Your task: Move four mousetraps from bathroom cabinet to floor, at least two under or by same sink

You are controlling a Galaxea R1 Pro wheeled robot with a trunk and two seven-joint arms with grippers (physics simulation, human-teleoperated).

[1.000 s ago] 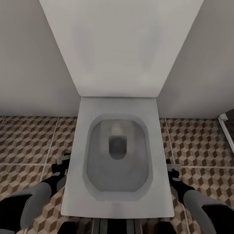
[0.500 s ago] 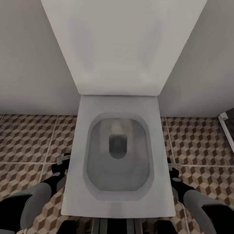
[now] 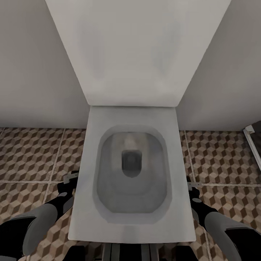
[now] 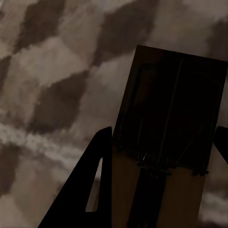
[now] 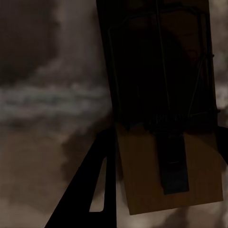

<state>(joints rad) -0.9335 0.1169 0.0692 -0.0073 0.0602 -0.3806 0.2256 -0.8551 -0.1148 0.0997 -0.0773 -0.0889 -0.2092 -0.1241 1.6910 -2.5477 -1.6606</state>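
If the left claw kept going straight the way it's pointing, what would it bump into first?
Probably the bathroom floor: the left claw, holding a mousetrap, points at the cube-patterned tiles with nothing else between. How far off is unclear.

Mousetrap, left: brown board, dark wire, sitting between pincer fingers.
Mousetrap, right: same, likewise clamped.
Bathroom floor: cube-patterned tiles lying below.
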